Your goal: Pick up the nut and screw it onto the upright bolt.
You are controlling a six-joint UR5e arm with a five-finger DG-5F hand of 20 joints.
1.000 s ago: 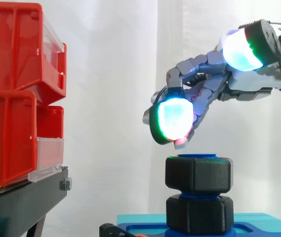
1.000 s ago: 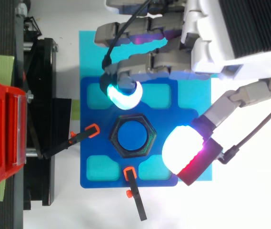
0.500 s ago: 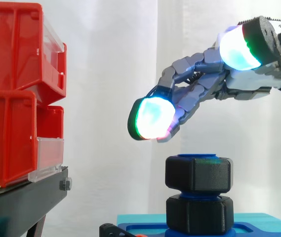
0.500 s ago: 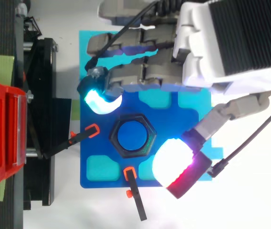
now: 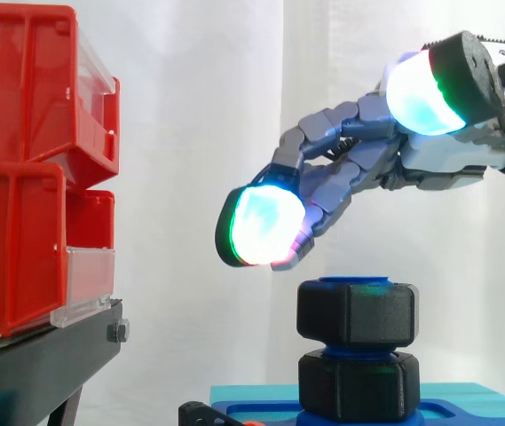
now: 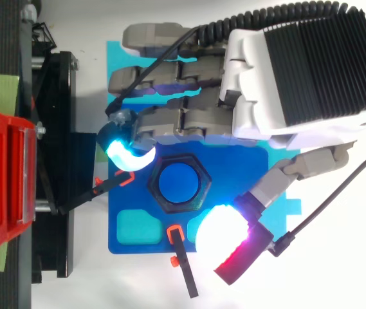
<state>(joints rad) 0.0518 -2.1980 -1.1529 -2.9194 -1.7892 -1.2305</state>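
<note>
Noted fingers [image 5: 261, 226] loosely spread, gripping nothing, touching nothing. Logged hand [image 6: 285, 77] entering from 3 o'clock in side view, angled downward, poised just above nut [image 5: 356, 312]. Found nut seated on upright bolt [image 6: 177, 183], centre of blue plate [image 6: 121, 248]. Beyond, at 9 o'clock, red bins [image 5: 21, 169].

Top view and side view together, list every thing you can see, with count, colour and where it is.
nut: one, black, hexagonal, near the bolt's top
bolt: one, blue, upright, centre of base
lower hex block: one, black, under the nut
base: one, blue, on a cyan mat
clamps: two, black with orange tips, at the base's edges
bins: at least two, red, stacked on black stand
hand: one, open, above the nut, pads glowing
</note>
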